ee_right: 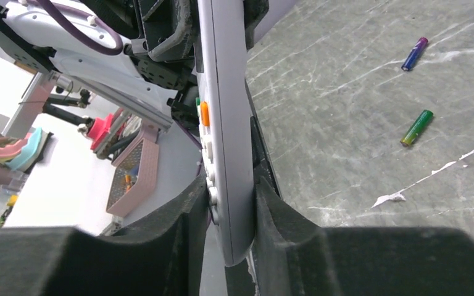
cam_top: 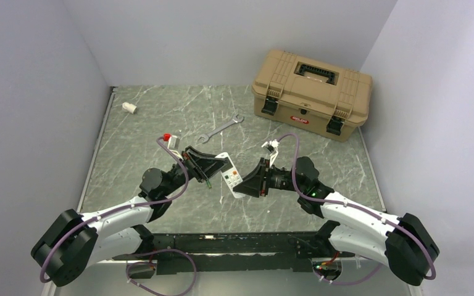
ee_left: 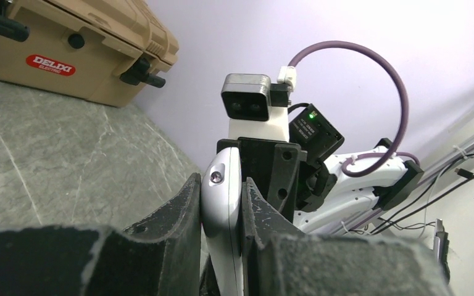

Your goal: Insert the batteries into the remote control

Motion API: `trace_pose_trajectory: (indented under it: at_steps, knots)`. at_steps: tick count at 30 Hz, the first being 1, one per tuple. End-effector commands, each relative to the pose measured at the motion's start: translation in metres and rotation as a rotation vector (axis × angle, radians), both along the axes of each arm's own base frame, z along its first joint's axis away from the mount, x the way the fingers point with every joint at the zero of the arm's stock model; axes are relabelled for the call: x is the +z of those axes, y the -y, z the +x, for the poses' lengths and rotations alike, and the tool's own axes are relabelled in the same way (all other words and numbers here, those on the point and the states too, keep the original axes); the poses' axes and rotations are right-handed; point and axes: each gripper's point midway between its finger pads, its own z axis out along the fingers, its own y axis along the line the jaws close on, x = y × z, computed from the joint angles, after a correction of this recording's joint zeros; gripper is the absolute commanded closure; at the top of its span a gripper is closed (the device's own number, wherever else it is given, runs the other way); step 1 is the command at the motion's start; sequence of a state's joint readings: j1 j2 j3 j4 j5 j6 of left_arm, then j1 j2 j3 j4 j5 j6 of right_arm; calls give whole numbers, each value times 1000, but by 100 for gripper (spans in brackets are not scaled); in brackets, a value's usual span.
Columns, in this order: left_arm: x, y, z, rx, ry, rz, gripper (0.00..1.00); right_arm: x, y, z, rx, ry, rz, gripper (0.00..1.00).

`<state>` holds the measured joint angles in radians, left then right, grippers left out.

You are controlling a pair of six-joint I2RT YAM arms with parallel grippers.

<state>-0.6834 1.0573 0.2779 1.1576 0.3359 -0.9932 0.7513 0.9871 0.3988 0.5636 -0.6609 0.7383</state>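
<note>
Black foam-padded fingers (ee_left: pixel 173 216) of the left gripper (ee_left: pixel 221 192) are clamped on the slim white plastic remote control (ee_left: pixel 221 206), 1 pad on each side. The remote shows edge-on in the left wrist view.

The right gripper (ee_right: pixel 229 197) is clamped on the other end of the same remote. Its pads (ee_right: pixel 274 209) press the button side and the back. 1 orange button (ee_right: pixel 204 113) sits on the side facing left in the right wrist view.

In the top view the 2 grippers meet at mid-table. The remote lies diagonally between them, button face toward the camera, with the left gripper on its far end and the right gripper on its near end.

The thin green cylinder battery (ee_right: pixel 417 127) and the thin dark blue-purple cylinder battery (ee_right: pixel 414 53) lie loose on the grey-green marbled table (ee_right: pixel 345 92). They are near each other but not touching, and apart from the remote and both grippers. I can't pick the blue-purple one out in the top view.

Further out:
- A silver metal wrench (cam_top: pixel 220 129) lies flat just beyond the grippers.
- A tan plastic toolbox (cam_top: pixel 311 92) with black latches and a black handle sits at the far right, lid shut.
- A short white tube stub (cam_top: pixel 129 108) lies near the far left corner.
</note>
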Motion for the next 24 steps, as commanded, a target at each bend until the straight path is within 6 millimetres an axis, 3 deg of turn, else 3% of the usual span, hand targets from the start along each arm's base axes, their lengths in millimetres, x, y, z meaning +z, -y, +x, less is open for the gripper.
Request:
trace_pose_trajectory:
  at_steps: [1,6,8,11,14,17,24]
  knots:
    - [30,-6,1,18,94,-58,100,27,1,-9,45,73,93,76]
    - [33,-9,4,36,97,-65,96,30,2,-10,49,78,96,93]
    - [33,-10,6,41,94,-65,81,31,2,-10,49,77,99,99]
    - [30,-12,9,57,80,-53,50,32,1,-7,36,82,84,100]
    - [25,-14,14,88,42,-17,30,25,2,19,-94,88,-21,100]
    - [16,-14,23,128,-5,65,4,14,9,39,-185,107,-150,100]
    - [-3,-31,43,295,-201,316,1,14,39,84,-434,188,-390,100]
